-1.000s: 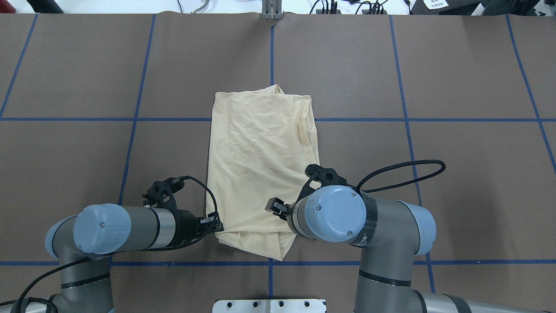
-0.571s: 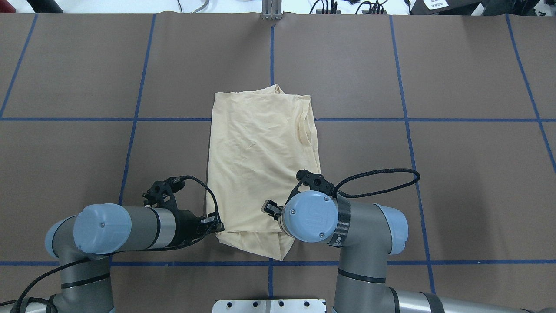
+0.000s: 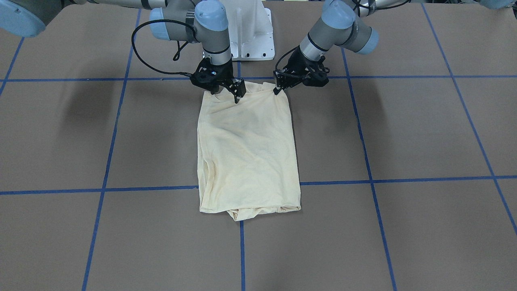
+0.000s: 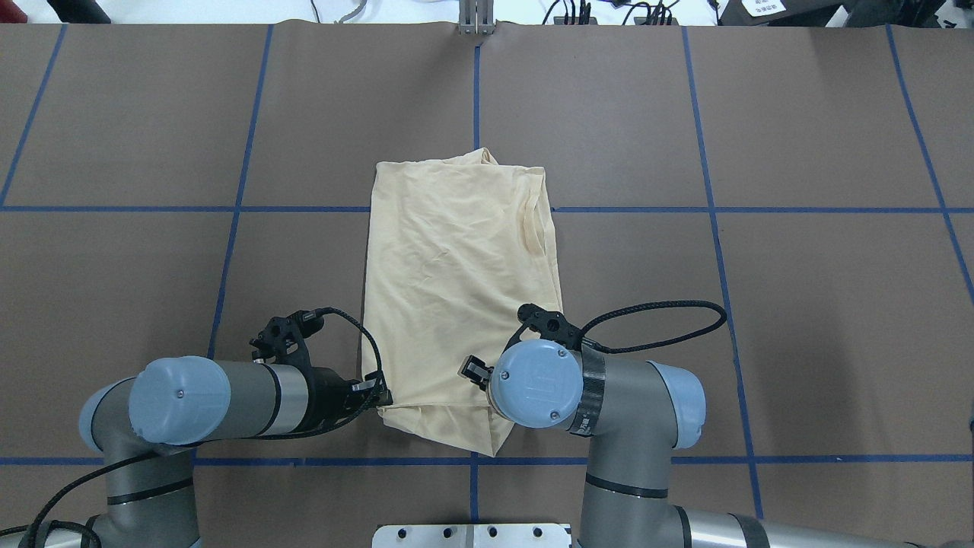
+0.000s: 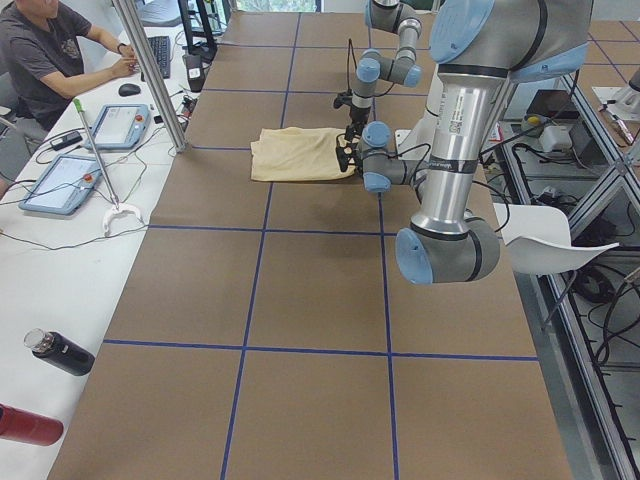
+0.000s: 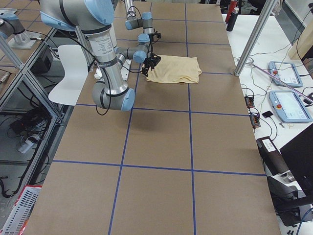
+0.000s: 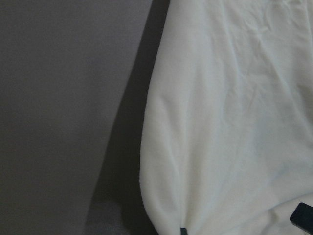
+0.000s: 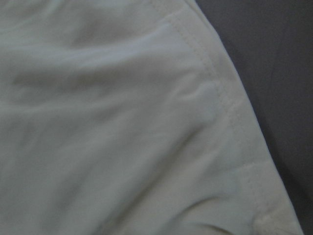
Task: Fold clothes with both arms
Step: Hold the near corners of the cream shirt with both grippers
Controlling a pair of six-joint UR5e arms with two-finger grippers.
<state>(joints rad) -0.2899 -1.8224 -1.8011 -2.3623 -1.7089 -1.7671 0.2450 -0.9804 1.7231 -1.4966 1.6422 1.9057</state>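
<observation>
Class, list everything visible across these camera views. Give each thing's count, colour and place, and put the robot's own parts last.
T-shirt: one, pale cream-yellow, folded lengthwise, table centre.
table: one, brown, blue tape grid.
pedestal base: one, white, between the arms.
operator: one, grey shirt, seated at the side bench.
black bottle: one, same bench.
red bottle: one, beside it.
curved panel: one, white, on the robot's stand.
left arm, right arm: two, silver-grey, blue caps.
left end effector: black, pinching the shirt's near corner.
right end effector: black, at the other near corner; grip unclear.
</observation>
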